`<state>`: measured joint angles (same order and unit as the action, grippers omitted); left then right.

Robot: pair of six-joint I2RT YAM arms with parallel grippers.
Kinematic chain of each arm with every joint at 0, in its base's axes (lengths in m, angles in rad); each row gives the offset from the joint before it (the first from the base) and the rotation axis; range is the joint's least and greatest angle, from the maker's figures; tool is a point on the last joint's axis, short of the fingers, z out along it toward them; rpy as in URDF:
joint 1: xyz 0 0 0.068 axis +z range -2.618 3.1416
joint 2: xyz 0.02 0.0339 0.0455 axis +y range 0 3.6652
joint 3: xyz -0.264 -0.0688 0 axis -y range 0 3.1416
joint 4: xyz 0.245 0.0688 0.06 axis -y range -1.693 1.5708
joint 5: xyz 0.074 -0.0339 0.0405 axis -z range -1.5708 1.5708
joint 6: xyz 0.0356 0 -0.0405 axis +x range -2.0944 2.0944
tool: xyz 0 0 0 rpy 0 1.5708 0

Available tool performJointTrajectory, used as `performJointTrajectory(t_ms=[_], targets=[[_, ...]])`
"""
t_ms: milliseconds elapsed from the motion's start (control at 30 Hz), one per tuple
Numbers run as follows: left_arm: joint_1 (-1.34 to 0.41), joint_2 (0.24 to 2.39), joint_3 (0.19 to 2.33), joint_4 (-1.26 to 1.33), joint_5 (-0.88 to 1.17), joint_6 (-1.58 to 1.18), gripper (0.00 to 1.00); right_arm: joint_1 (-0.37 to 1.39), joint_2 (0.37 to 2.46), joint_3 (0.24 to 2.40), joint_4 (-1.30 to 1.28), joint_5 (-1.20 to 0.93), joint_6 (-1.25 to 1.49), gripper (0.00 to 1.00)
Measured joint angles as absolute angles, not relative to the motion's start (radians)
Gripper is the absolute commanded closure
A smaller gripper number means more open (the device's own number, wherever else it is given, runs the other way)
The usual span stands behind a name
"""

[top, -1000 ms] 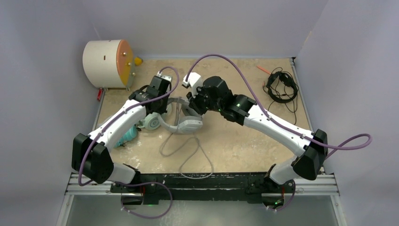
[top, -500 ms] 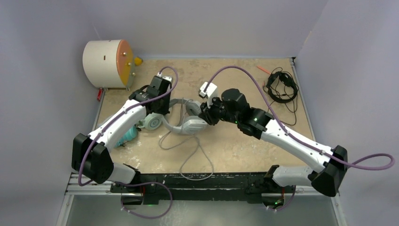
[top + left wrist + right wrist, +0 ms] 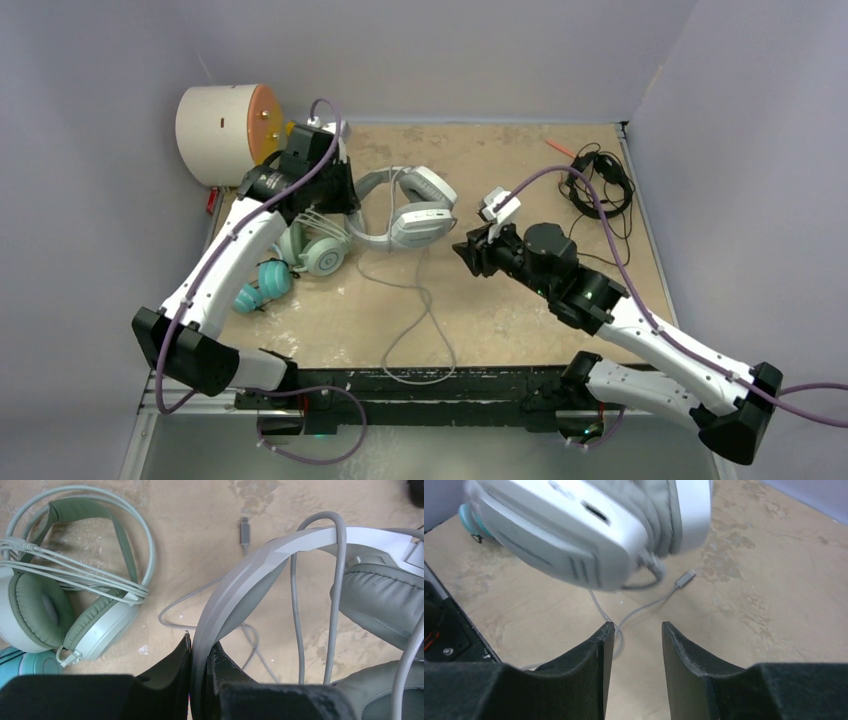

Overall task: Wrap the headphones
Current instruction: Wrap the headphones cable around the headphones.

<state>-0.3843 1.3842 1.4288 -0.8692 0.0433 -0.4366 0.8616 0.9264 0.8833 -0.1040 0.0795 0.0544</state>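
My left gripper [image 3: 345,200] is shut on the headband [image 3: 260,560] of the large white-and-grey headphones [image 3: 410,205], which it holds at the back of the table. Their grey cable [image 3: 420,320] trails toward the near edge, and one strand loops over the band [image 3: 340,545]. My right gripper [image 3: 470,252] stands open and empty to the right of the white ear cup [image 3: 574,530]. The mint-green headphones [image 3: 315,245] lie under my left arm with their cord wound round them [image 3: 75,585]. The teal-cupped headphones [image 3: 262,285] lie beside them. The thin black headphones [image 3: 598,185] sit at the far right.
A cream drum with an orange face [image 3: 225,135] stands at the back left corner, right behind my left wrist. A thin orange stick [image 3: 560,146] lies near the black headset. Grey walls close in the table on three sides.
My right gripper has drawn back from the white-and-grey headphones toward the near right, and its jaws have widened. My left arm has carried the headphones up and toward the far side.
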Motion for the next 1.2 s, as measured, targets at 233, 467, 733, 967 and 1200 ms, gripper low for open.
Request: performJointTrajectory(t_ms=[233, 467, 733, 967, 1200], targets=[[-0.382, 1.358, 1.537, -0.951, 0.083, -0.469, 1.00, 0.860, 0.825, 0.734, 0.004, 0.146, 0.098, 0.53], [-0.382, 1.358, 1.588, -1.014, 0.101, -0.491, 1.00, 0.861, 0.716, 0.580, 0.187, 0.197, 0.168, 0.40], [-0.382, 1.353, 1.652, -1.043, 0.116, -0.513, 1.00, 0.856, 0.868, 0.436, 0.425, 0.135, 0.248, 0.35], [-0.382, 1.335, 1.666, -1.048, 0.135, -0.517, 1.00, 0.857, 1.249, 0.437, 0.735, -0.056, 0.331, 0.24], [-0.382, 1.335, 1.668, -1.060, 0.150, -0.532, 1.00, 0.856, 1.612, 0.562, 0.947, -0.126, 0.382, 0.16]])
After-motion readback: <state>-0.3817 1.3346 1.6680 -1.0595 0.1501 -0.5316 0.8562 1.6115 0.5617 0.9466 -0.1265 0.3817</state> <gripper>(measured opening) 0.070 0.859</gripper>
